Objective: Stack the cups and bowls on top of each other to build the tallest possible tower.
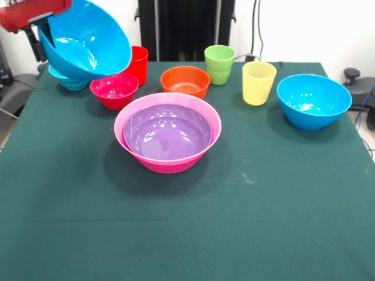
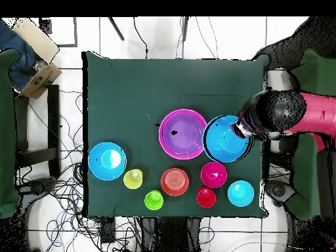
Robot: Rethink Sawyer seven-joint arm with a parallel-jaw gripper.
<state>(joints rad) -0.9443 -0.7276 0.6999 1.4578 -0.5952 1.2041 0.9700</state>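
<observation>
My gripper (image 1: 48, 32) is shut on the rim of a medium blue bowl (image 1: 88, 38), which hangs tilted in the air at the left. From above, this blue bowl (image 2: 226, 139) sits just beside the tower, with the gripper (image 2: 244, 128) at its outer rim. The tower is a purple bowl (image 1: 167, 132) nested in the large pink bowl (image 1: 167, 167) at mid-table. A second blue bowl (image 1: 314, 100) rests at the right. The red cup (image 1: 139, 64), green cup (image 1: 220, 64) and yellow cup (image 1: 259, 82) stand upright in the back row.
A magenta-red bowl (image 1: 114, 91) and an orange bowl (image 1: 185, 81) sit just behind the pink bowl. A small cyan bowl (image 1: 70, 81) lies behind the lifted bowl. The green cloth (image 1: 187, 234) covers the table. The red arm (image 2: 315, 115) reaches in from the side.
</observation>
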